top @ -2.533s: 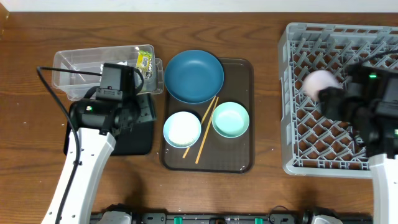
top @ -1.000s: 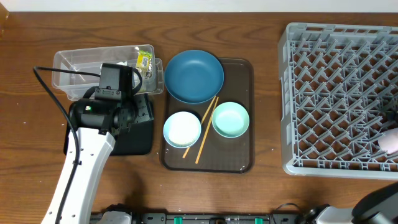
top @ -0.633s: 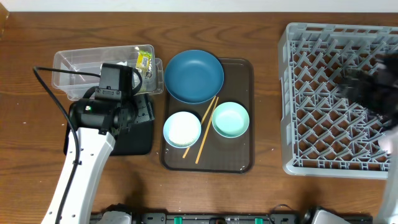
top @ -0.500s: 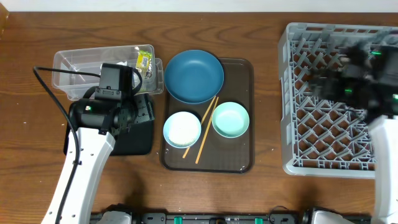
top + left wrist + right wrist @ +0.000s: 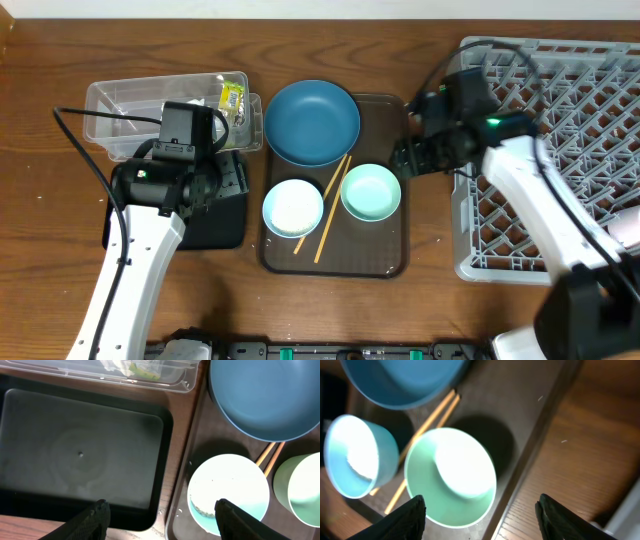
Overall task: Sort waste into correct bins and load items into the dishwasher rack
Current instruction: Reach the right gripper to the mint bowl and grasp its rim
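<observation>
**Two arms at work over the sorting table.** From the lower right corner of the overhead view, the right arm stretches up and left across the near-left corner of the grey dishwasher rack (image 5: pixel 560 100). The right gripper (image 5: pixel 408 158) hangs over the right rim of the brown tray (image 5: pixel 385 262), just beside the mint-green bowl (image 5: pixel 370 192). In the wrist view its fingers (image 5: pixel 405 517) are spread wide with the bowl below and between them, gripping nothing.

The left arm rises from the lower left. The left gripper (image 5: pixel 228 178) hangs over the right edge of the black tray (image 5: pixel 215 228), below the clear tub (image 5: pixel 120 100) that holds the green-and-yellow wrapper (image 5: pixel 233 97). Its claw also stands apart and empty.

On the brown tray:
- The dark blue plate (image 5: pixel 312 122) overlaps the upper left rim.
- The pale blue-white bowl (image 5: pixel 292 207) sits at centre left.
- The chopsticks (image 5: pixel 328 210) slant between the two bowls.

A pink cup (image 5: pixel 626 228) lies in the rack at the frame's right edge.
</observation>
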Controlling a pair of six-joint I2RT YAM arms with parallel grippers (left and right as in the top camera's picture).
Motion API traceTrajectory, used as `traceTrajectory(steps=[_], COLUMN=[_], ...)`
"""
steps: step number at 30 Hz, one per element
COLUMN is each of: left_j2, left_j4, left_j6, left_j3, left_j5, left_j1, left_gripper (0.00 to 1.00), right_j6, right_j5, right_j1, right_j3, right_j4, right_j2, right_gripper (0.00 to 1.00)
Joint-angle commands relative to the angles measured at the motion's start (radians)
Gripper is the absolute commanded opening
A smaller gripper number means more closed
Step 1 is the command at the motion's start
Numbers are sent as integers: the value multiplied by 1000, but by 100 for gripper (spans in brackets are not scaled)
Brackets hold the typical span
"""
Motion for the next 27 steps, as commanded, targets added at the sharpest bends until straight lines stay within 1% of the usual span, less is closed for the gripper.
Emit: traceTrajectory(steps=[1, 2, 4, 6, 7, 9, 10, 11, 12, 16, 19, 22, 27], left_j2=[-2, -2, -2, -2, -2, -2, -2, -2, -2, -2, -2, -2, -2], left_j4=[-3, -3, -3, -3, -3, -3, -3, -3, -3, -3, -3, -3, -3], left_j6=[1, 0, 0, 0, 0, 0, 0, 0, 0, 0, 0, 0, 0], left_j3=[12, 12, 12, 12, 12, 12, 12, 12, 12, 12, 12, 12, 12], left_j5=[-8, -8, -8, -8, -8, -8, -8, -8, -8, -8, -8, -8, -8], left_j1=[4, 4, 4, 4, 4, 4, 4, 4, 4, 4, 4, 4, 4], left_gripper=[71, 70, 71, 70, 71, 70, 71, 70, 70, 70, 70, 71, 70], right_j6=[6, 7, 14, 19, 29, 41, 40, 40, 40, 40, 40, 40, 39], right_j5=[37, 37, 40, 41, 40, 39, 39, 39, 39, 40, 40, 41, 78], right_j1=[30, 38, 48, 51, 52, 52, 52, 52, 52, 51, 39, 14, -58], right_j3=[13, 13, 13, 13, 13, 13, 13, 13, 13, 13, 17, 33, 78], right_j4=[-3, -2, -1, -5, -7, -8, -8, -8, -8, -8, -13, -38, -65], right_j2=[66, 89, 133, 175, 190, 222, 235, 245, 252, 249, 229, 183, 37], right_gripper=[66, 63, 63, 55, 54, 45, 39, 29, 24, 8, 1, 1, 1])
